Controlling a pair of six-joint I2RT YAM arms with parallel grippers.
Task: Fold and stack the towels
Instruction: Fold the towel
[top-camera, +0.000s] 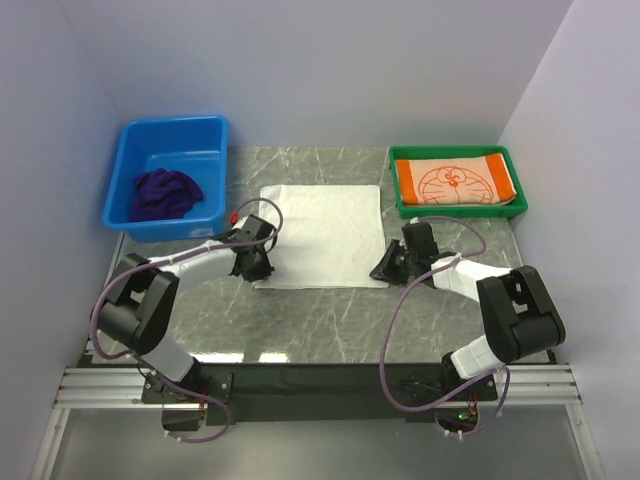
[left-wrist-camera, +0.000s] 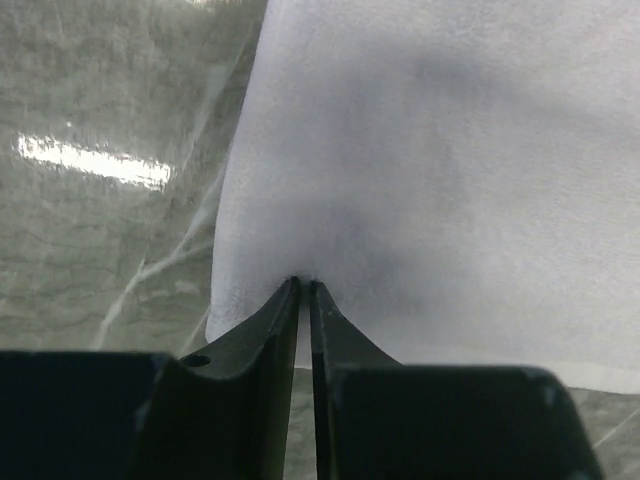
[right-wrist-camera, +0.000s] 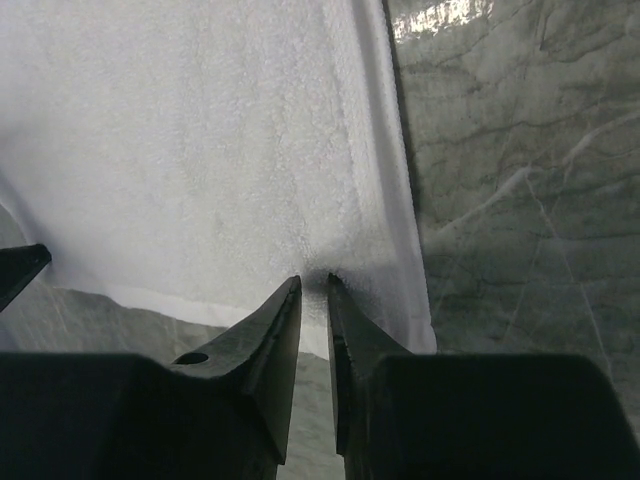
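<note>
Left pincer (left-wrist-camera: 303, 285) and right pincer (right-wrist-camera: 313, 283) each clench a near corner of the plain white cloth towel (top-camera: 320, 235) spread flat beyond them.

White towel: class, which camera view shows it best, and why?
The top external view: it shows almost the whole white towel spread flat. The left wrist view shows only its near-left corner, pinched in the left claw; the right wrist view only its near part with both near corners, the right one pinched in the right claw.
</note>
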